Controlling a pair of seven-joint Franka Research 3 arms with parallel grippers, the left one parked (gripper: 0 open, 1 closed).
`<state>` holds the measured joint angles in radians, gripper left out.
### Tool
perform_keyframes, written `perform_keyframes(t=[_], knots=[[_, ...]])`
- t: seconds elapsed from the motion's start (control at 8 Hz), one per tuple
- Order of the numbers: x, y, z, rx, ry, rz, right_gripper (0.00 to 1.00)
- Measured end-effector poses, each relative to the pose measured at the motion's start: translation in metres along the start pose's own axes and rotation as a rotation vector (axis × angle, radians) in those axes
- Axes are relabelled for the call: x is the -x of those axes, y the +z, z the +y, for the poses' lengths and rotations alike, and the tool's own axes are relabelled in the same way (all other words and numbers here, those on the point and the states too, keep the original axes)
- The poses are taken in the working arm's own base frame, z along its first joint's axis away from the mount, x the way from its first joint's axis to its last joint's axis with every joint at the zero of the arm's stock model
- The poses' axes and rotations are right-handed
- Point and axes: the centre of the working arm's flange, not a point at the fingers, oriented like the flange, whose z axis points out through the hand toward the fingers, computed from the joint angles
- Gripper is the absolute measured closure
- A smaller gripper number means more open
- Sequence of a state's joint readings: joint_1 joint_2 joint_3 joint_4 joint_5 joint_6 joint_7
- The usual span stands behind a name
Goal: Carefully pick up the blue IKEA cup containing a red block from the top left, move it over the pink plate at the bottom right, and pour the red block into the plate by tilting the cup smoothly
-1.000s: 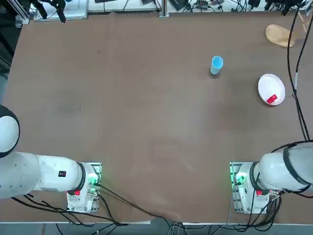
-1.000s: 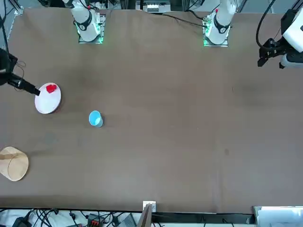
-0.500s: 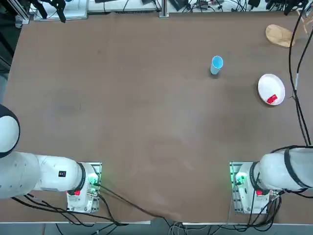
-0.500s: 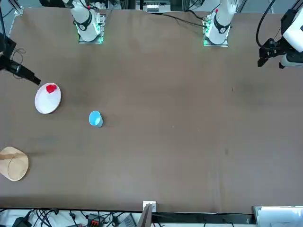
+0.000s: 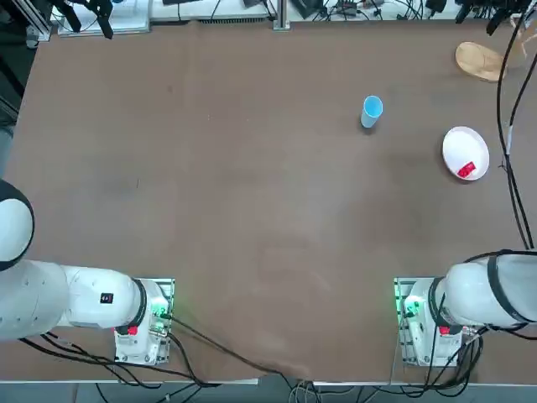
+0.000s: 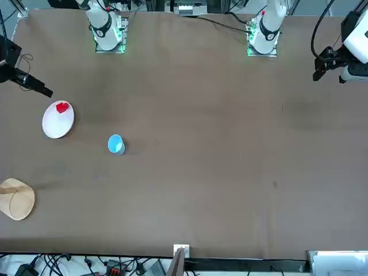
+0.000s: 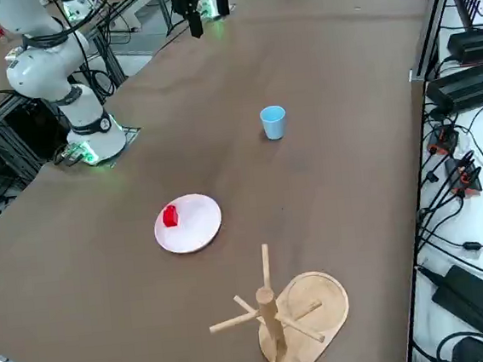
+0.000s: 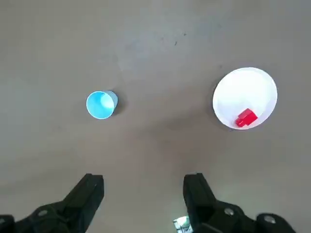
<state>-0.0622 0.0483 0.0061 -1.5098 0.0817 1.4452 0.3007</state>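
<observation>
1. I see the cup (image 8: 101, 105), light blue, upright and empty on the desk, to one side of its middle.
2. The block (image 8: 246, 118) lies in the plate (image 8: 252, 82) beside it.
3. My right gripper (image 8: 143, 191) hangs high above both, fingers wide apart, holding nothing.

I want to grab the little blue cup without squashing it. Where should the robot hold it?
Hold the blue cup probably around its side wall, coming down from above with the open right gripper fingers either side. It stands upright, round, handleless, with bare table around it.
</observation>
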Motion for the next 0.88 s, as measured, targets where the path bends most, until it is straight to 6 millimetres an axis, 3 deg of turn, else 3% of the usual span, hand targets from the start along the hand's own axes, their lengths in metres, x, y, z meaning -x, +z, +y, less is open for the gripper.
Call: perform_keyframes(t=[0.88], knots=[[-0.0012, -0.0037, 0.0022, 0.002, -0.108, 0.017, 0.00]])
